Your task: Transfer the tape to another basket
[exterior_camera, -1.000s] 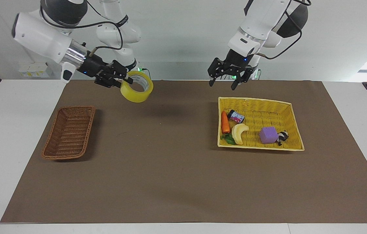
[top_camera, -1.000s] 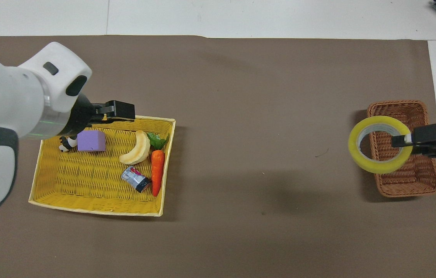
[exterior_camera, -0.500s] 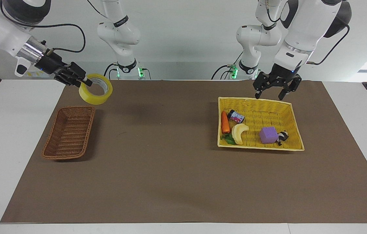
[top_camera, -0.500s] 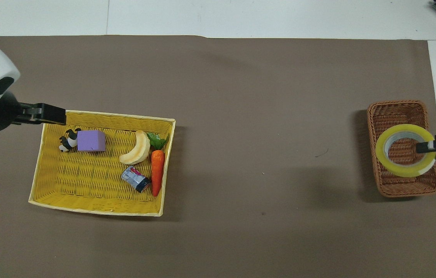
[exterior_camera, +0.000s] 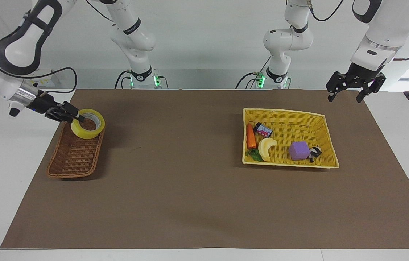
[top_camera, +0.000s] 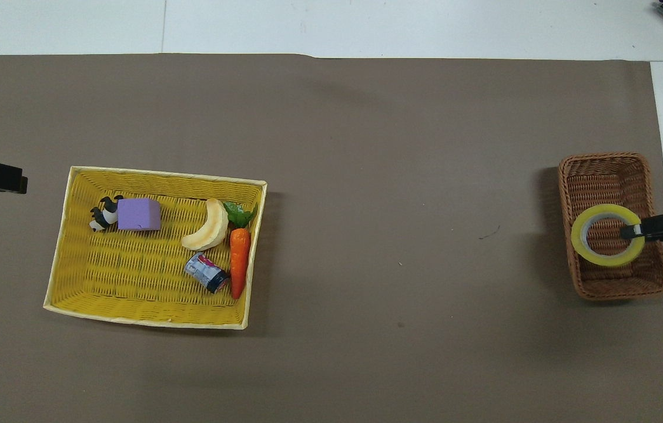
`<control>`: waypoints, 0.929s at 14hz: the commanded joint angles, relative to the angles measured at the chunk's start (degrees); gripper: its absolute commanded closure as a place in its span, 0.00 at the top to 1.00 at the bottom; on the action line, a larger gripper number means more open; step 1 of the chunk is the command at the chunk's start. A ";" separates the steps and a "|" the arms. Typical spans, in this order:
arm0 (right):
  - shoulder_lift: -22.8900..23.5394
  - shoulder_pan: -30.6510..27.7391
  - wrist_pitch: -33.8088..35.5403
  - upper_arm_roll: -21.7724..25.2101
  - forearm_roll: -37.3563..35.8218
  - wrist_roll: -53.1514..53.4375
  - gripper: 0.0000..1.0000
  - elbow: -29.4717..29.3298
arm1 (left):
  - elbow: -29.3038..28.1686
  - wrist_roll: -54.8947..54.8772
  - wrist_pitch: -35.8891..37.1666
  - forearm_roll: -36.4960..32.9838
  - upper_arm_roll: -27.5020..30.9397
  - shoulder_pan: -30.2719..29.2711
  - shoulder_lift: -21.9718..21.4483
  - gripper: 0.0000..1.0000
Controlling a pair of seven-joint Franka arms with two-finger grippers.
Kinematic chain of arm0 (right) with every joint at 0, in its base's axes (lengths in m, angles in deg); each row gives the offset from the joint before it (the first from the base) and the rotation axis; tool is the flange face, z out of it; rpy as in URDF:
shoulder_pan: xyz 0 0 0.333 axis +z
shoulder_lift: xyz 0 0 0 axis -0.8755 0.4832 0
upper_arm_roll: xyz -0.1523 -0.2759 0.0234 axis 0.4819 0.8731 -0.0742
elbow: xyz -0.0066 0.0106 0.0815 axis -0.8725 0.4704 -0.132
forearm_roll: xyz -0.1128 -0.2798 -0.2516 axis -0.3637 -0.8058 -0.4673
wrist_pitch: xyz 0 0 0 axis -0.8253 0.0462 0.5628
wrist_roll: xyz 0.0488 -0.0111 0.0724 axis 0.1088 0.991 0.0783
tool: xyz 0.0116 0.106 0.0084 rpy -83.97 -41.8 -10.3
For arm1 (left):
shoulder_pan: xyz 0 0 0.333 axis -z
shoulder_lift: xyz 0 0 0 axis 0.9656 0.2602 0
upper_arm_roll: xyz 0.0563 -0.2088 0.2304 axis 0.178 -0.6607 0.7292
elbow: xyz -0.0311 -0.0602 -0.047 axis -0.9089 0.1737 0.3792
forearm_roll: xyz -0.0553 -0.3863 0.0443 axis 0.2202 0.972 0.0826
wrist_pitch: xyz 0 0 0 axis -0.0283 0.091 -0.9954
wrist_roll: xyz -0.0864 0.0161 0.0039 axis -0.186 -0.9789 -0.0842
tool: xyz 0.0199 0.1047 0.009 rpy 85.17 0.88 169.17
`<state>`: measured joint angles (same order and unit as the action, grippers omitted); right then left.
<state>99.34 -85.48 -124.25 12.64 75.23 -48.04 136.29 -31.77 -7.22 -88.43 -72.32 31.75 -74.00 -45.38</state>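
Gripping the tape point(exterior_camera: 87, 124) by its wall, the right gripper point(exterior_camera: 77, 117) has come down from a second ago and now holds the roll low over the brown wicker basket point(exterior_camera: 75, 155), at that basket's middle. The left gripper point(exterior_camera: 346, 96), fingers spread and empty, has swung away from the yellow basket point(exterior_camera: 326, 139) to hang over the mat's edge. The small can point(exterior_camera: 263, 130) beside the carrot point(exterior_camera: 250, 136) carries printing too small to read.

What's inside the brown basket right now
Only the tape, low over the middle of the brown basket, with the right gripper shut on its rim. The weave under the roll is covered, and whether it touches the bottom is unclear.
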 commanded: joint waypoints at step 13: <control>6.36 -2.52 -8.01 -1.35 -1.09 -9.04 0.00 -2.09 | 1.10 -4.58 5.18 -0.77 -0.29 -1.18 -0.70 1.00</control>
<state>105.13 -87.88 -131.53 11.95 75.21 -55.60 135.24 -31.10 -10.85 -84.00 -72.51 31.75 -74.57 -45.66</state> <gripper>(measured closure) 0.454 0.000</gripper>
